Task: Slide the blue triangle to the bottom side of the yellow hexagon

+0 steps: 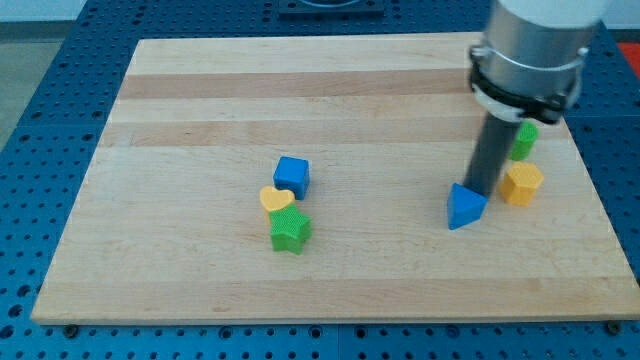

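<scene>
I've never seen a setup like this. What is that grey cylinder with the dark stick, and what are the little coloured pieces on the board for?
It is a robot arm seen by one camera. It has no pincer, only a dark rod; my tip touches the blue triangle from above-right. Nothing is held: the rod only pushes. On the wooden board also lie a yellow hexagon right of the triangle, a green block partly hidden, and at the middle a blue cube, yellow heart and green star.
</scene>
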{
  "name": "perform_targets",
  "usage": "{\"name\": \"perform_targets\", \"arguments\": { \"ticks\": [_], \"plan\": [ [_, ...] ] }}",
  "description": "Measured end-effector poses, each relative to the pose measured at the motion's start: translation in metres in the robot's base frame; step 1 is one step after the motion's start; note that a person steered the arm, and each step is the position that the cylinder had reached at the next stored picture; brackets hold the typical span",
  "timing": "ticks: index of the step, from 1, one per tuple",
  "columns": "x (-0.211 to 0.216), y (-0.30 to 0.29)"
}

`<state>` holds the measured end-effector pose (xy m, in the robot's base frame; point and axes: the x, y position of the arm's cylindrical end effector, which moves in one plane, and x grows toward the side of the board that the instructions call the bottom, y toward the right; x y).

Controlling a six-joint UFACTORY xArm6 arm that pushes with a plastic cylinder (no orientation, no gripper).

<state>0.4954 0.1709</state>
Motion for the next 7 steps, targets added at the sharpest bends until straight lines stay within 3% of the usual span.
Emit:
{"name": "perform_targets", "arguments": {
  "ticks": [1,3,5,7],
  "plan": [
    [0.000,-0.001],
    [-0.063,-0.063],
    [-0.016,-0.076],
    [-0.007,-0.048]
  ]
}}
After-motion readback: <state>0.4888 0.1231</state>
